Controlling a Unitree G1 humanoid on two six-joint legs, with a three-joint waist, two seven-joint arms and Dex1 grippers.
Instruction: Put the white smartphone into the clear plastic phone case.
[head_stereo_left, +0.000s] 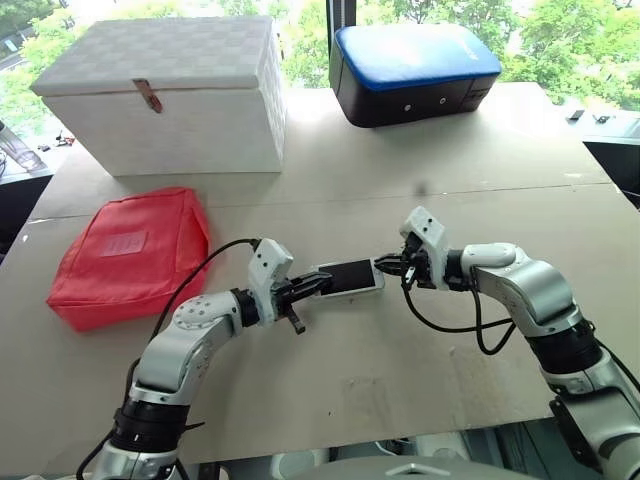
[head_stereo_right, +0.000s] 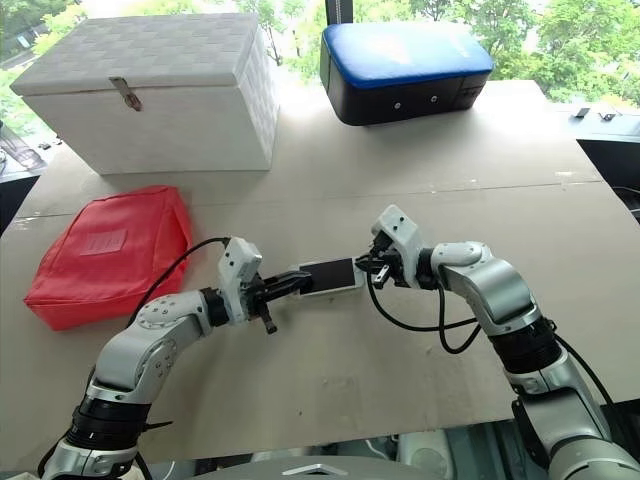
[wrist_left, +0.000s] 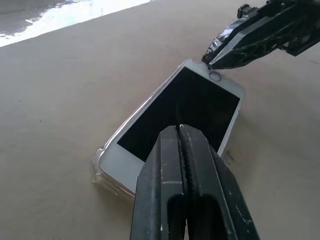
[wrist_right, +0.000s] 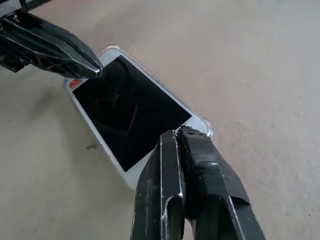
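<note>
Lying flat, glossy white smartphone (wrist_left: 185, 115) sits in thin clear plastic phone case (wrist_left: 100, 167).

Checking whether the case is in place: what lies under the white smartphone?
The clear plastic phone case shows under the white smartphone as a see-through rim at its corner and long edge. The phone covers the rest of it and the table beneath.

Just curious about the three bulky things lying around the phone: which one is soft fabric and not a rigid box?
The red zippered pouch, lying flat at the table's left side. The white latched chest and blue-topped black case at the back are rigid.
</note>
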